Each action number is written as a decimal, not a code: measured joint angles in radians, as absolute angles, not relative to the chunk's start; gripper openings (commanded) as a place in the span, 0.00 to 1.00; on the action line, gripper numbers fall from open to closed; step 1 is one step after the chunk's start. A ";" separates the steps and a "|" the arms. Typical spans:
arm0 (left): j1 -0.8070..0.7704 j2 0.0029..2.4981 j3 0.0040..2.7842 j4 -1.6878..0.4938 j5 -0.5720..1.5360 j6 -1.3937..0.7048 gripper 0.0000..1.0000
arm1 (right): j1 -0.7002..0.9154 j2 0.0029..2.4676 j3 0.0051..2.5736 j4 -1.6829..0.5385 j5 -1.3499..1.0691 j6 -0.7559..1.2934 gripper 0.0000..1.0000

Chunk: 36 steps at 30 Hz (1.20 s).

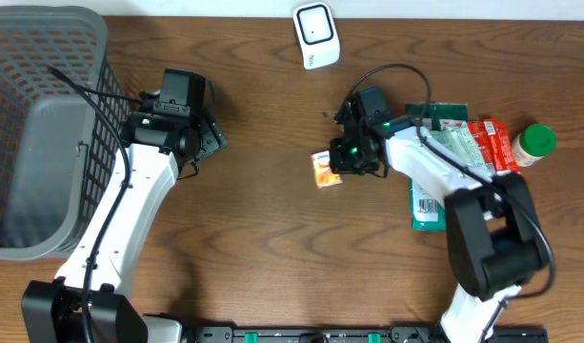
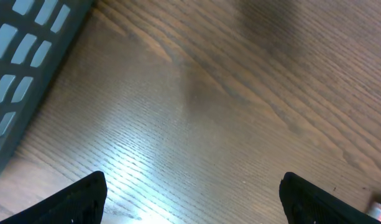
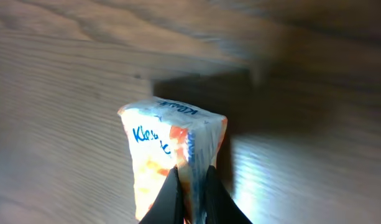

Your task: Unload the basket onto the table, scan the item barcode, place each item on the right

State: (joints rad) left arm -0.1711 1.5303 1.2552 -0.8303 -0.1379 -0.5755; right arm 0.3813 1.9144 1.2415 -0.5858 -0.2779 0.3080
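The item is a small orange-and-white tissue pack [image 1: 324, 169] with blue lettering, at the table's middle. My right gripper [image 1: 344, 159] is shut on its right edge. In the right wrist view the pack [image 3: 159, 149] stands on edge, its plastic pinched between the two dark fingers [image 3: 168, 199]. The white barcode scanner [image 1: 316, 35] lies at the far edge, well beyond the pack. Over bare wood near the basket, my left gripper [image 1: 208, 133] hangs open; its fingertips [image 2: 84, 196] are spread wide with nothing between them.
A grey mesh basket [image 1: 44, 124] fills the left side; its wall shows in the left wrist view [image 2: 28, 56]. At the right lie a green packet [image 1: 439, 157], a red packet [image 1: 496, 143] and a green-lidded jar [image 1: 534, 143].
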 measured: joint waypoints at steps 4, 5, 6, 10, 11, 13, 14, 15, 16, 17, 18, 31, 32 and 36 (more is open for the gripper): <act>-0.171 1.530 1.255 -0.831 -0.138 -0.575 0.89 | 0.418 1.833 1.245 -0.671 -0.065 0.272 0.01; -0.171 1.530 1.255 -0.830 -0.138 -0.575 0.89 | 0.432 1.823 1.247 -0.686 -0.015 0.267 0.01; -0.171 1.530 1.255 -0.831 -0.138 -0.575 0.89 | 0.454 1.816 1.249 -0.705 0.054 0.262 0.01; -0.171 1.530 1.255 -0.830 -0.138 -0.575 0.89 | 0.561 1.823 1.251 -0.758 0.312 0.249 0.01; -0.171 1.530 1.255 -0.830 -0.138 -0.575 0.89 | 0.585 1.827 1.251 -0.760 0.364 0.247 0.01; -0.171 1.530 1.255 -0.830 -0.138 -0.575 0.89 | 0.635 1.838 1.251 -0.761 0.464 0.244 0.02; -0.171 1.530 1.255 -0.831 -0.138 -0.575 0.89 | 0.659 1.844 1.251 -0.760 0.517 0.242 0.03; -0.171 1.530 1.255 -0.830 -0.138 -0.575 0.89 | 0.683 1.849 1.251 -0.757 0.558 0.241 0.03; -0.171 1.530 1.255 -0.830 -0.138 -0.575 0.89 | 0.702 1.854 1.251 -0.751 0.598 0.241 0.04; -0.171 1.530 1.255 -0.831 -0.138 -0.575 0.89 | 0.718 1.858 1.251 -0.745 0.632 0.239 0.03; -0.171 1.530 1.255 -0.831 -0.138 -0.575 0.89 | 0.738 1.861 1.251 -0.736 0.662 0.237 0.02; -0.171 1.530 1.255 -0.831 -0.138 -0.575 0.89 | 0.762 1.924 1.251 -0.726 0.788 0.230 0.03; -0.171 1.530 1.255 -0.830 -0.138 -0.575 0.89 | 0.752 1.934 1.251 -0.726 0.787 0.229 0.03; -0.171 1.530 1.255 -0.830 -0.138 -0.575 0.89 | 0.715 1.958 1.251 -0.723 0.796 0.229 0.09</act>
State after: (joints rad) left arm -0.1711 1.5303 1.2552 -0.8303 -0.1379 -0.5755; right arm 0.7155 1.9575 1.2507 -0.7235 0.7956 0.2295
